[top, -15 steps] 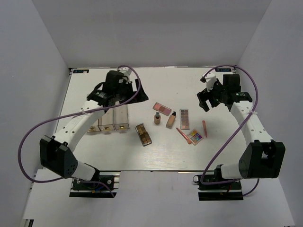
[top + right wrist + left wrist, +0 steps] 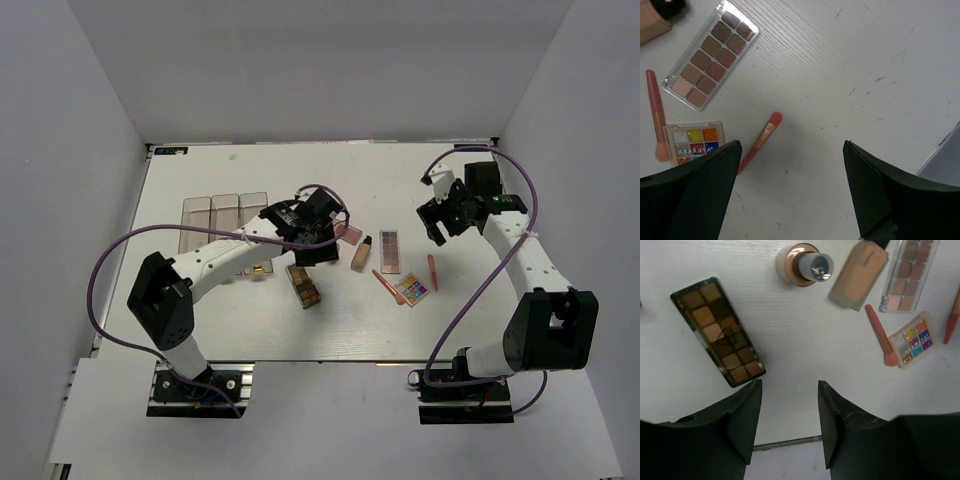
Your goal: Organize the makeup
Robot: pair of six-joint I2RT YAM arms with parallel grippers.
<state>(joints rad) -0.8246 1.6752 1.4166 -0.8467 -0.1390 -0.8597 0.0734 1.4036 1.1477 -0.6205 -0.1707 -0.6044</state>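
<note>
**Over the clutter, both grippers open and empty**

At mid-table the left gripper (image 2: 789, 387) hangs with its jaws half open and nothing between them. The brown palette (image 2: 717, 332) lies flat on the table (image 2: 790, 347), just off to one side of the fingers. The right gripper (image 2: 790, 145) is wider open and just as bare, above a makeup brush. Every piece in sight lies loose, to the right of the box (image 2: 225, 212).

The main risk is probably the palette's flatness. Fingers closing at table level may skid over its edge or shove it away rather than grip it. The upright bottle (image 2: 804, 263) stands near, and a low or swinging wrist could tip it into the lying bottle (image 2: 858, 275). The brush looks thin and round, so a glancing finger might roll it.

Only the top view shows the box and how far it sits from the pile. In that view the left arm hides the upright bottle and part of the pink palette (image 2: 350, 233). The left wrist view shows that bottle plainly, cap up. The right wrist view shows the brush beside the multicolour palette (image 2: 695, 142) most clearly.
</note>
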